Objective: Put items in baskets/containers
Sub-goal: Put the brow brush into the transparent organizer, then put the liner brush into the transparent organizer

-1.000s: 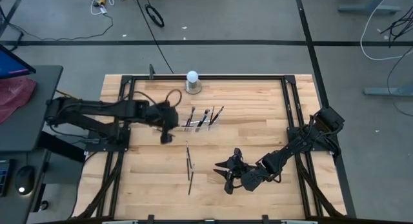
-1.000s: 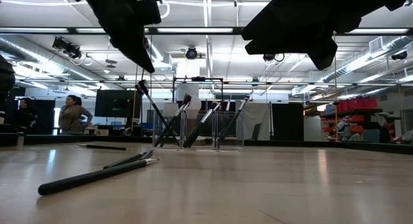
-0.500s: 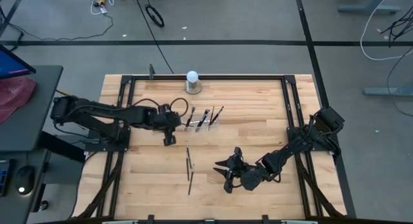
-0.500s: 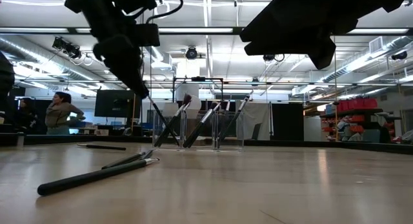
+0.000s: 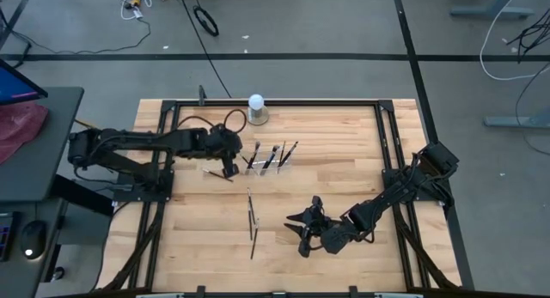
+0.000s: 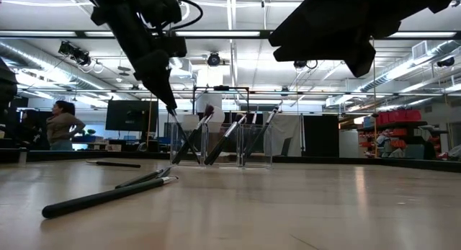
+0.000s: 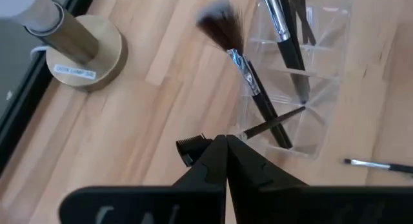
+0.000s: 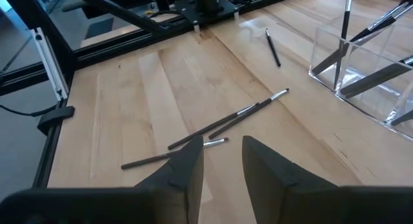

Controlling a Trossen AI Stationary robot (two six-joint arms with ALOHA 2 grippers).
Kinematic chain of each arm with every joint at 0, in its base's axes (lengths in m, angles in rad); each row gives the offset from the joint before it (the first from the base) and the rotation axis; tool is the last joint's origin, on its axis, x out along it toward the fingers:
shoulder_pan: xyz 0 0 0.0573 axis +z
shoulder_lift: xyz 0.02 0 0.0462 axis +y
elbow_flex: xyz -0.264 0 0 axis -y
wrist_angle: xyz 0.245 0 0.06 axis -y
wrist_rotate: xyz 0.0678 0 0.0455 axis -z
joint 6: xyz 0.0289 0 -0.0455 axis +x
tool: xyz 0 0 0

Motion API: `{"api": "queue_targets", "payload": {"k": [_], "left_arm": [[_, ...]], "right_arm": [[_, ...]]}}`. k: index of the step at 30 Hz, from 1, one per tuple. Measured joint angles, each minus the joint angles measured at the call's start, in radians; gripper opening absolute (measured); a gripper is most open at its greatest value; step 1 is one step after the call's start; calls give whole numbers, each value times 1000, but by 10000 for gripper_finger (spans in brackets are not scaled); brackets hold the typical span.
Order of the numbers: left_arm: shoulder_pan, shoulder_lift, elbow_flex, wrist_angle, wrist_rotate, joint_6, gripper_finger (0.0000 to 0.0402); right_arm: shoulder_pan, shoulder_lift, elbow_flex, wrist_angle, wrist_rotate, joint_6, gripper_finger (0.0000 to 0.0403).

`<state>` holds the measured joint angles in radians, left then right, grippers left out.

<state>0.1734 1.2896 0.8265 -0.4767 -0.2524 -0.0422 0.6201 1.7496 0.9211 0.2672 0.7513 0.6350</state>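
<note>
Hovering just beside the clear plastic holder [image 5: 270,160], the left gripper [image 5: 229,168] is clenched on a thin dark-handled brush [image 7: 270,123] reaching into it. The right gripper [image 5: 302,230] waits released; loose brushes [image 5: 251,217] lie beside it.

round base [image 7: 82,53], small white label, print perhaps too blurred to read

Clear holder [image 7: 308,88], dark-handled brushes [image 7: 258,95]
</note>
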Motion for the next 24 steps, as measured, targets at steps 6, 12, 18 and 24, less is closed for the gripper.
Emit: {"api": "queue_targets", "payload": {"k": [6,12,18,24], "left_arm": [[30,0,0,50,-20,69,4],[59,-1,0,196,-77,184,7],[-12,-107,2,146,-107,182,4],[-194,-219,2,-241,-131,-46,3]], "right_arm": [[0,0,0,0,0,-3,107],[0,0,0,0,0,-3,107],[0,0,0,0,0,8,107],[0,0,0,0,0,11,107]]}}
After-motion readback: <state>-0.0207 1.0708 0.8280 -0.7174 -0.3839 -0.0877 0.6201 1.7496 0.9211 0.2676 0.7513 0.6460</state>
